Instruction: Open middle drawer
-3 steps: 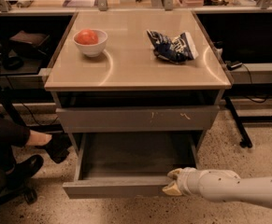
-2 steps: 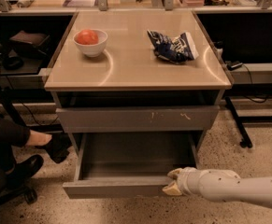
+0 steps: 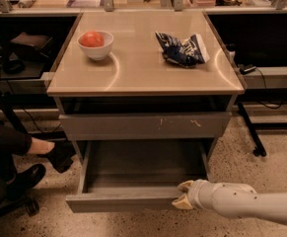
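A: Where did your end effector (image 3: 182, 196) sit?

B: Low in the camera view, at the right end of the middle drawer (image 3: 123, 202), on its front panel. Your white arm (image 3: 246, 207) reached in from the lower right edge, and its sleeve was dotted with small dark marks.

A: Fingers?

B: Clamped on the drawer's front panel. One pale finger (image 3: 185, 185) lay over the top lip on the inner side. The other pressed the outer face, with the panel between them.

A: And the drawer itself?

B: It stood pulled well out of the cabinet. Its plain grey front faced the camera and its shallow grey box interior lay open to view. It sat directly below the taller grey front with pale scratches (image 3: 143, 126), which was closed against the frame. A dark gap showed between that scratched front and the top.

A: What did you have up top?

B: The tan surface (image 3: 143, 75) carried a white bowl (image 3: 95, 49) at the left rear, with a round red fruit (image 3: 91, 38) inside it. A crumpled dark blue bag (image 3: 182, 49) lay at the right rear, well apart from the bowl.

A: Anything around the cabinet?

B: A speckled floor (image 3: 276, 177). On the left, a seated person's dark shoe (image 3: 59, 155) was near the cabinet's side, apart from the drawer.
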Controlling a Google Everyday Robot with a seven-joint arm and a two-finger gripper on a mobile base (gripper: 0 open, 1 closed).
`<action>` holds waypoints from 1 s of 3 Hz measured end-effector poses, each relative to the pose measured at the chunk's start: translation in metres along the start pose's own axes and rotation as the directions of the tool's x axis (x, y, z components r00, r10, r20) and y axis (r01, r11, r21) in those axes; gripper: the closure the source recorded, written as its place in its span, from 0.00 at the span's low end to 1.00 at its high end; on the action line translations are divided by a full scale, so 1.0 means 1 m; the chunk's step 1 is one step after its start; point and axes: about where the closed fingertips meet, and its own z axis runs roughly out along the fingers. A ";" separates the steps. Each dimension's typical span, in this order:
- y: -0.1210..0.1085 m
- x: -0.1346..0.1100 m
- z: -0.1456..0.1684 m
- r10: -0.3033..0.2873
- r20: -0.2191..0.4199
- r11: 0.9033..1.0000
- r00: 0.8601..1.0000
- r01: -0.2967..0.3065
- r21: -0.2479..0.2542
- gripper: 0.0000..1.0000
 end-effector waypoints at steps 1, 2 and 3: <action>0.005 0.005 -0.003 0.006 0.011 1.000 1.000 -0.007 0.004 1.00; 0.005 0.004 -0.004 0.007 0.011 1.000 1.000 -0.007 0.004 1.00; 0.010 0.008 -0.007 0.014 0.021 1.000 1.000 -0.014 0.008 1.00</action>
